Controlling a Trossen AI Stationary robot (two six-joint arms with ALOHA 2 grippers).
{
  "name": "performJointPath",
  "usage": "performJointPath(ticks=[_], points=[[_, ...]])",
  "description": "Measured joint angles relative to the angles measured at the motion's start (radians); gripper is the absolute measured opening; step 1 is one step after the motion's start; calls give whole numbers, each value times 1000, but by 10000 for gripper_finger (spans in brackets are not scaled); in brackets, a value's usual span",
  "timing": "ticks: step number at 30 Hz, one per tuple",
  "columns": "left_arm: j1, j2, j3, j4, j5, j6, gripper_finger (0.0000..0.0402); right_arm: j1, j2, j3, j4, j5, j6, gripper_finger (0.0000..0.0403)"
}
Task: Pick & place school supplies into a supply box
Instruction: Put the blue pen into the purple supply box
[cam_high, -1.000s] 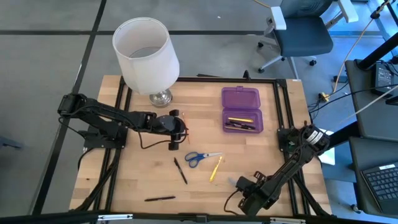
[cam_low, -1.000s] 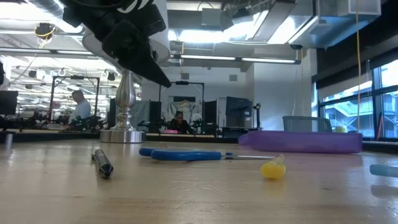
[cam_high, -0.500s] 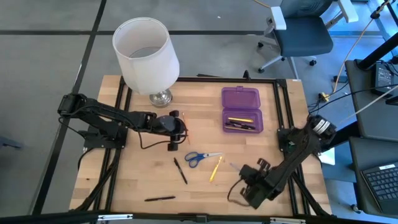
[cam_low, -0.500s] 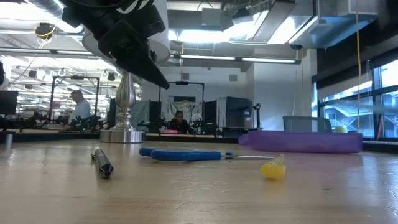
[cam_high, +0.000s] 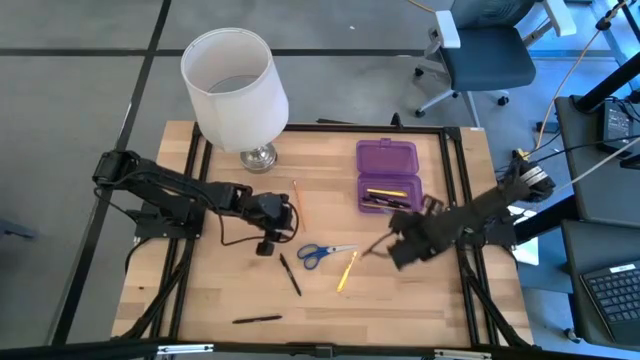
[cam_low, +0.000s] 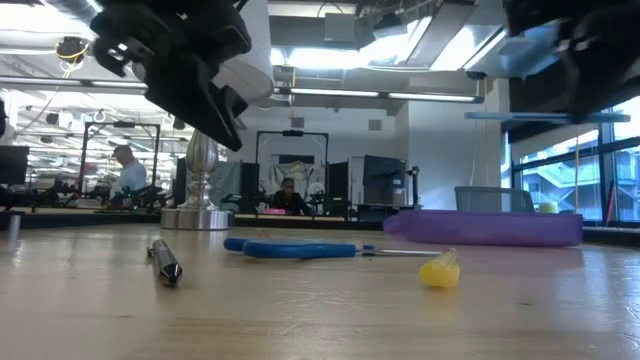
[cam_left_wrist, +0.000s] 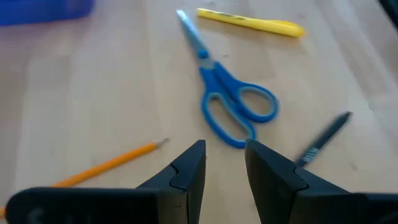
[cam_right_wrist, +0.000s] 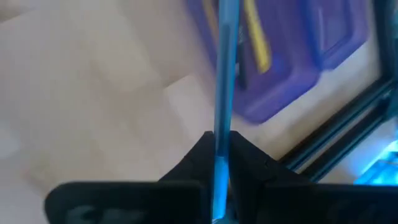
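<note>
Light wooden table (cam_high: 230, 290) with black frame around. On it: lamp (cam_high: 236, 85) with white shade at far left part; open purple supply box (cam_high: 388, 177) at far right part; orange pencil (cam_high: 297, 199) near centre; blue scissors (cam_high: 322, 253), yellow pencil (cam_high: 347, 270) beside them; black pen (cam_high: 290, 273); second black pen (cam_high: 257, 319) near front edge.

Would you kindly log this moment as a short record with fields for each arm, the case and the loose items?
left pincer: open, empty, above the table near the blue scissors
right pincer: shut on the blue pen, near the purple case
case: lid open, a yellow item and dark pens inside
loose on table: scissors, yellow pencil, orange pencil, two black pens
other: lamp at the back
</note>
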Motion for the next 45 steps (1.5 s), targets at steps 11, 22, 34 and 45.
performJointPath(ticks=[11,22,34,45], points=[[-113,0,0,1,-1,0,107,-400,-1,-104,231,-101,-627,36],[-172,3,0,9,-86,37,107,-646,-1,-274,484,-197,-938,36],[-244,83,0,17,-155,227,110,-733,-1,-346,623,-251,-1017,40],[-257,248,0,29,-186,248,142,-732,-1,-374,651,-252,-982,49]])
